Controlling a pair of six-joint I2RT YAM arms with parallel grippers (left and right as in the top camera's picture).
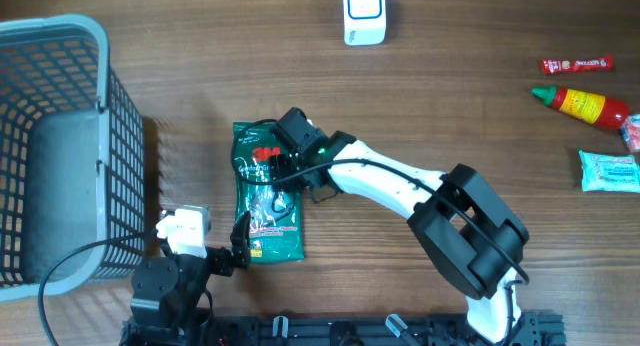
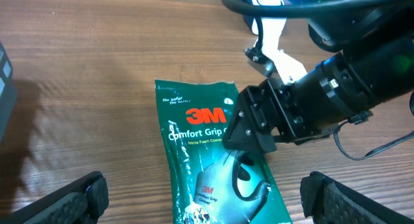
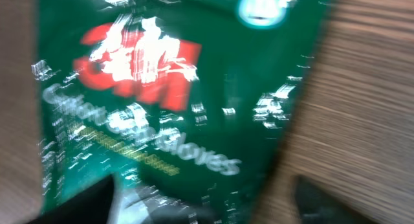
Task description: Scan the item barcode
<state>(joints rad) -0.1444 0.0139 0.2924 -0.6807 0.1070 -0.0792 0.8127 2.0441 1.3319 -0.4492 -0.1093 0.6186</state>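
Dark fingers [image 3: 90,201] of the right gripper [image 3: 210,201] frame the bottom of its wrist view. They stand apart, one over the green glove packet [image 3: 162,88] and the other over bare wood. That view is blurred, so it is unclear whether either finger touches the packet, and no grip shows.

From the left wrist camera, the right gripper's black head [image 2: 252,127] sits low on the packet's right edge, just beside the red 3M logo. Overhead, the right gripper [image 1: 285,171] covers the right edge of the packet's upper half, and its white arm runs back to the lower right.

The glove packet [image 1: 270,231] lies flat on the wooden table [image 1: 450,86], printed face up, its long side running away from the robot.

The left gripper [image 1: 240,244] hangs just off the packet's near left corner. Its jaws are spread wide with nothing between them but the packet [image 2: 194,120] lying below.

A grey basket [image 1: 60,146] stands at the left. A white device [image 1: 364,14] is at the far edge. A sauce bottle [image 1: 585,104], a red tube [image 1: 577,64] and a pale packet [image 1: 608,171] lie at the right.
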